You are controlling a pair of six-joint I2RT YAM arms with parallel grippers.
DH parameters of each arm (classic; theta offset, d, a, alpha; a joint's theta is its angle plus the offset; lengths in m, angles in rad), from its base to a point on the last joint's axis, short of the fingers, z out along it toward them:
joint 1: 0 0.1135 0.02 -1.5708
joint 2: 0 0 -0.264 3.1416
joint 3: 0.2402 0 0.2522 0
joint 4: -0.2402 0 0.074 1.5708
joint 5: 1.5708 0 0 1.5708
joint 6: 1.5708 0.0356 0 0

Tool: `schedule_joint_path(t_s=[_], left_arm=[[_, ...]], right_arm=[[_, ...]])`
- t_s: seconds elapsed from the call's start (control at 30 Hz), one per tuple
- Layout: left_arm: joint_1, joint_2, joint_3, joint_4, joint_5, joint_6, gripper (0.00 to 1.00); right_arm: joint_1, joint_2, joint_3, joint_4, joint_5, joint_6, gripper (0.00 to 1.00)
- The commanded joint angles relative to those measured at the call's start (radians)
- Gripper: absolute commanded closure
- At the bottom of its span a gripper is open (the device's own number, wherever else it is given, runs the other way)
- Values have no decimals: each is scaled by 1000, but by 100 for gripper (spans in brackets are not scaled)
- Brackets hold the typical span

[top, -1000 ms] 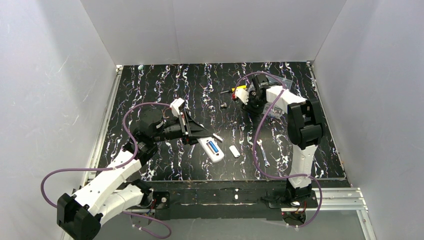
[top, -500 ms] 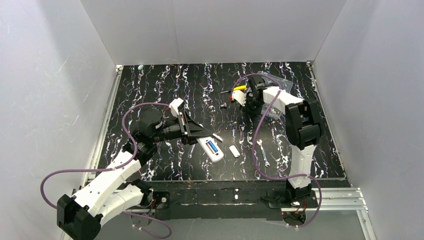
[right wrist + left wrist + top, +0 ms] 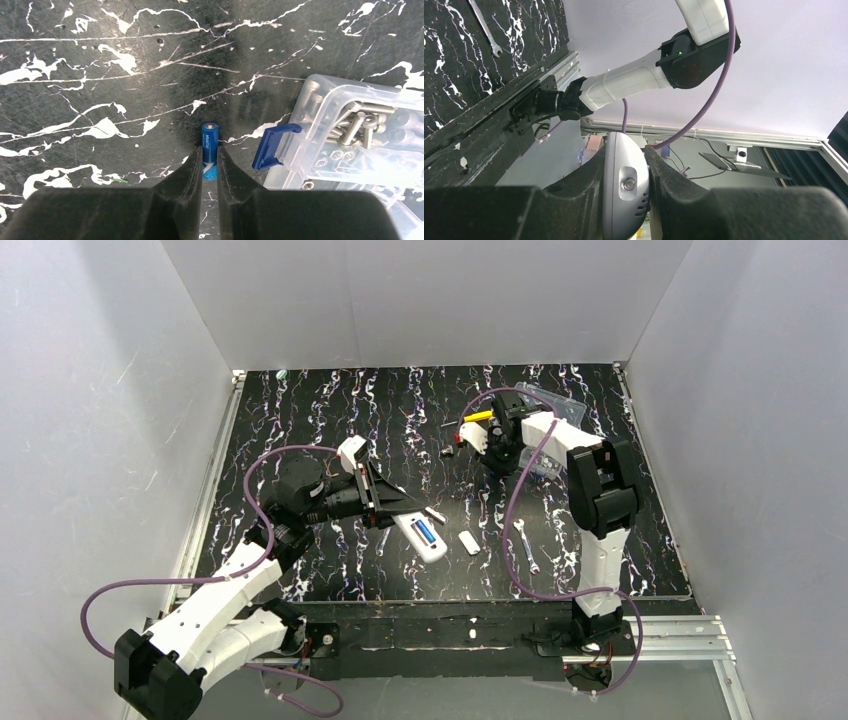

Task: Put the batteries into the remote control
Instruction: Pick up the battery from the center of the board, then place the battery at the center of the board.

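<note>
Showing only wrist-side, right pincer (image 3: 210, 152) clasps battery (image 3: 210, 142).

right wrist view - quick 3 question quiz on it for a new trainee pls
1. What colour is the latch on the clear plastic screw box?
2. True or false: in the right wrist view, the box lies left of the right gripper.
3. The gripper's fingers flank which item? A flat silver wrench; B slim blue cylindrical battery; C yellow-handled screwdriver.

Key: 1 blue; 2 false, it lies to the right; 3 B.
</note>
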Motion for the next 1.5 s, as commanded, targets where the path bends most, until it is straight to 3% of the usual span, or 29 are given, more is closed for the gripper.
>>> schedule_joint_path(t_s=[0.0,0.2,0.4,0.63,0.87,1.03,1.47], left_arm=[[10,-28,-9,72,54,-8,100],[11,-32,-7,75,52,-13,100],[11,-34,1,68,52,-13,100],[11,-51,22,10,48,17,100],[13,-73,60,-89,42,93,100],[13,-76,78,-40,59,145,100],[10,-134,243,-169,119,581,100]], right_arm=[[24,36,4,-94,-51,42,83],[50,38,15,-132,-50,116,84],[78,55,63,-178,-94,225,99],[84,-30,13,-63,-212,393,99],[83,-260,-115,145,-288,643,99],[91,-439,-264,289,-320,752,99],[223,-1075,-642,597,-416,836,99]])
